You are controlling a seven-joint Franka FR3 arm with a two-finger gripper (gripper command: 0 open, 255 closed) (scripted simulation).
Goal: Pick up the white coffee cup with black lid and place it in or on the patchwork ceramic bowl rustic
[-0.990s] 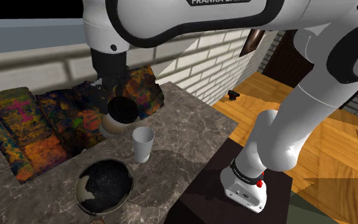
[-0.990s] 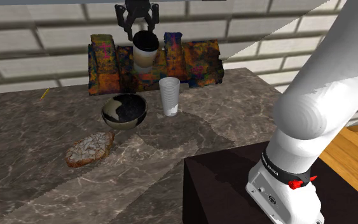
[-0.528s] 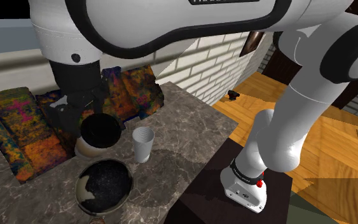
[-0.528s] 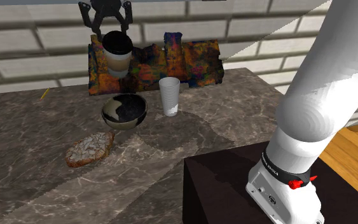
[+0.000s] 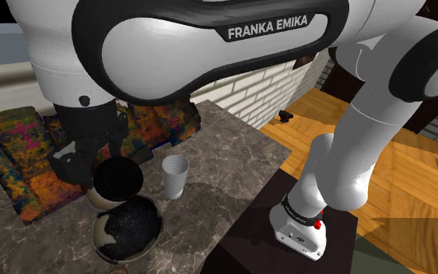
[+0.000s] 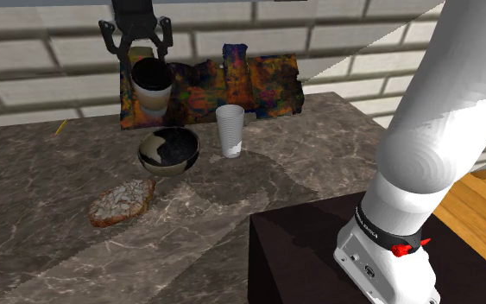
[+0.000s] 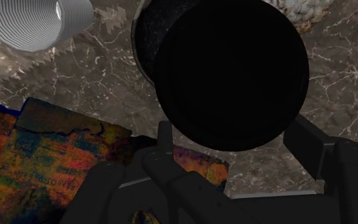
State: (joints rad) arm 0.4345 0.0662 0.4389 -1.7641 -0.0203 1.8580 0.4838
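My gripper (image 6: 138, 50) is shut on the coffee cup (image 6: 150, 88), a pale cup with a black lid, and holds it in the air. In the shoulder view the cup (image 5: 117, 182) hangs just above the far rim of the dark speckled bowl (image 5: 128, 228), under the gripper (image 5: 99, 166). In the second exterior view the bowl (image 6: 169, 152) sits on the marble counter, below and slightly right of the cup. In the wrist view the black lid (image 7: 232, 75) sits between the fingers (image 7: 165, 141), partly covering the bowl (image 7: 147, 37) beyond it.
A white ribbed cup (image 6: 230, 131) stands just right of the bowl in the second exterior view. A flat bread loaf (image 6: 122, 201) lies in front of the bowl. A multicoloured patchwork object (image 6: 258, 82) lines the brick wall. The counter edge and robot stand (image 6: 318, 259) lie at lower right.
The gripper has carried the cup to the left in both exterior views and lower, from above the patchwork object down to just over the bowl's far rim.
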